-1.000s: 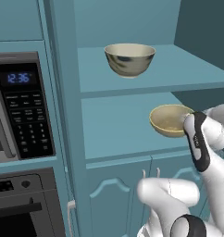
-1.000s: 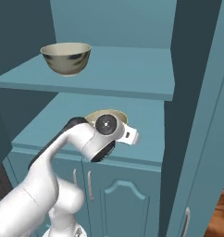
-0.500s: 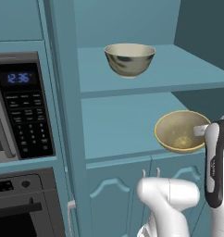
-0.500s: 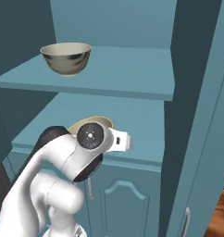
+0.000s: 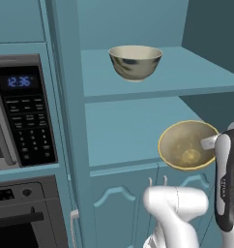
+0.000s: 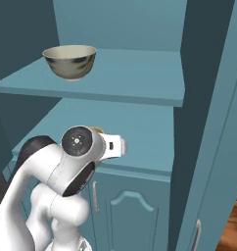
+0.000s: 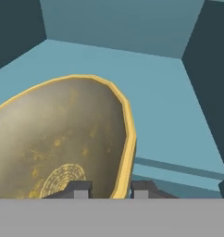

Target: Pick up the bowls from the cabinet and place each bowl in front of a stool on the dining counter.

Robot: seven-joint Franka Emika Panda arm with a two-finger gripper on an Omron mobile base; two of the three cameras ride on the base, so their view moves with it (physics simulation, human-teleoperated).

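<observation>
The gripper (image 7: 108,189) is seen clamped narrowly on the rim of the tan-yellow bowl (image 5: 187,145), one dark fingertip (image 7: 77,189) inside the bowl and the other outside it, with the yellow rim pinched between them. The bowl is held tilted, its mouth turned toward the left base camera, so that its mottled inner wall and the ringed mark at its bottom are shown. In the left base view it is found at the front edge of the lower shelf (image 5: 124,133) of the cabinet (image 5: 70,121), above the panelled doors (image 5: 119,203); whether it is touching the shelf cannot be told. In the right base view only a sliver of its rim (image 6: 95,129) is seen behind the white wrist. Beyond the gripper, in the hand view, the flat teal shelf floor and the back wall of the cabinet are seen. The mottled cream bowl (image 5: 135,61) is set upright on the upper shelf (image 6: 125,73), above the gripper and well apart from it. A microwave (image 5: 20,116) is built in beside the cabinet, far to the gripper's left.
</observation>
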